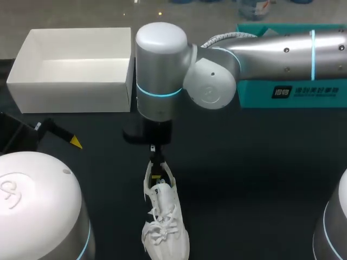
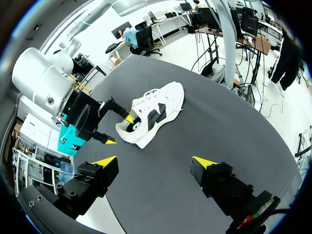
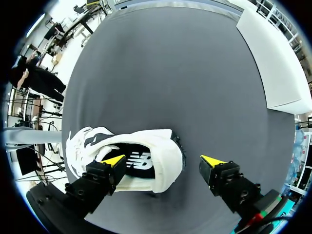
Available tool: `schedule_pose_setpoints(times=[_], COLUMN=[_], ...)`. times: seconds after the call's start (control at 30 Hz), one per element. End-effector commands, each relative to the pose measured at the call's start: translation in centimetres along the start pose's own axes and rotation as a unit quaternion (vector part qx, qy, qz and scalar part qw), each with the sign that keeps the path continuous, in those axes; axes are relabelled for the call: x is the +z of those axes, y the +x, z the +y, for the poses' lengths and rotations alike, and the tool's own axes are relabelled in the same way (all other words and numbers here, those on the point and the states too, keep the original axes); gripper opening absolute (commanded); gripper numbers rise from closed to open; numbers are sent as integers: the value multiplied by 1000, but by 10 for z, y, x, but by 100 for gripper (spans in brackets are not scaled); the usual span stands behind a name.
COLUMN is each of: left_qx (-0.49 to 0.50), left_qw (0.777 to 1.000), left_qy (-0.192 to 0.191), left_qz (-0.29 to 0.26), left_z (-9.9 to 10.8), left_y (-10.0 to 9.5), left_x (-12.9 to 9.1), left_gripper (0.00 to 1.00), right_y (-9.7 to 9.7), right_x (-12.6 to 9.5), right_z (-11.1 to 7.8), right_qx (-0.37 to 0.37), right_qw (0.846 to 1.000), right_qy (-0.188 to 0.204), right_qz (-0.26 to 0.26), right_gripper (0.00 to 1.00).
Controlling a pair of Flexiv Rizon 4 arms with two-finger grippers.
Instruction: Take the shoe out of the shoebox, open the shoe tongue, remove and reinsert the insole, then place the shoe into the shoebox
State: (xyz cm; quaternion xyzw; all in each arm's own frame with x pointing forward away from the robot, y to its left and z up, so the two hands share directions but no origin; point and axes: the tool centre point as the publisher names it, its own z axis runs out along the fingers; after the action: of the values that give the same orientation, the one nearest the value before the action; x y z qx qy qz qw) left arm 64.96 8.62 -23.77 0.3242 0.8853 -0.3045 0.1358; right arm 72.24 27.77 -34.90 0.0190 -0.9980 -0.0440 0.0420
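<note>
Dark worktop [image 1: 260, 179], viewed from behind our two arms. Nearest us lies the white shoe [image 1: 165, 227], out of its box and sole down. Its long axis runs from us toward the far edge, toe near and heel far.

Our right arm [image 1: 271, 49] reaches past the middle and hangs over the heel. Its jaws stand wide: one yellow fingertip [image 3: 114, 160] sits inside the shoe's opening above the dark insole [image 3: 139, 162], and the other is outside, apart from the heel. The heel wall lies between them ungripped.

We judge that the coming move turns on this relation. The jaws must close on the heel wall and grip the shoe by its heel.

Our left arm [image 1: 38, 206] sits off the shoe's left flank, its jaws wide and holding nothing. It is the farther of the two from the opening.

At the far edge stand the open white shoebox [image 1: 70, 95] on the left and a teal box [image 1: 260, 92] on the right. Both are well apart from the shoe, and neither lies in the jaws' path.
</note>
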Motion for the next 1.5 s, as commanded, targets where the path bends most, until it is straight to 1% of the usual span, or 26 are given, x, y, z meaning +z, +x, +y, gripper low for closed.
schedule_pose_setpoints(times=[0.03, 0.1, 0.3, 0.33, 0.37, 0.4, 0.43, 0.8, 0.93, 1.1, 1.2, 1.37, 1.43, 1.5], left_qx=[0, 0, 0, 0, 0, 0, 0, 0, 0, 0, 0, 0, 0, 0], left_qw=[1000, 1000, 1000, 1000, 1000, 1000, 1000, 1000, 1000, 1000, 1000, 1000, 1000, 1000], left_qy=[0, 0, 0, 0, 0, 0, 0, 0, 0, 0, 0, 0, 0, 0], left_qz=[2, 2, 2, 2, 2, 2, 2, 2, 2, 2, 2, 2, 2, 2], left_z=[0, 0, 0, 0, 0, 0, 0, 0, 0, 0, 0, 0, 0, 0], left_y=[0, 0, 0, 0, 0, 0, 0, 0, 0, 0, 0, 0, 0, 0], left_x=[0, 0, 0, 0, 0, 0, 0, 0, 0, 0, 0, 0, 0, 0], left_gripper=[100, 100, 100, 100, 100, 100, 100, 100, 100, 100, 100, 100, 100, 100], right_y=[-1, -1, 0, 0, 0, 1, 1, 7, 10, 14, 16, 10, 7, 4], right_x=[5, 5, 14, 14, 15, 16, 17, 20, 16, -2, -26, -71, -99, -120], right_z=[-2, -2, -5, -6, -6, -5, -5, -1, -3, -7, -13, -28, -37, -44], right_qx=[3, -1, 5, 5, 6, 7, 7, 10, 12, 17, 21, 22, 20, 20], right_qw=[1000, 1000, 1000, 1000, 1000, 1000, 1000, 1000, 1000, 999, 997, 995, 993, 992], right_qy=[-4, 10, 7, 7, 7, 7, 7, 9, 9, 13, 20, 31, 33, 40], right_qz=[-4, -3, -2, -3, -4, -5, -5, -21, -26, -45, -66, -93, -108, -121], right_gripper=[100, 100, 100, 49, 21, 2, 0, 0, 0, 0, 0, 0, 0, 0])
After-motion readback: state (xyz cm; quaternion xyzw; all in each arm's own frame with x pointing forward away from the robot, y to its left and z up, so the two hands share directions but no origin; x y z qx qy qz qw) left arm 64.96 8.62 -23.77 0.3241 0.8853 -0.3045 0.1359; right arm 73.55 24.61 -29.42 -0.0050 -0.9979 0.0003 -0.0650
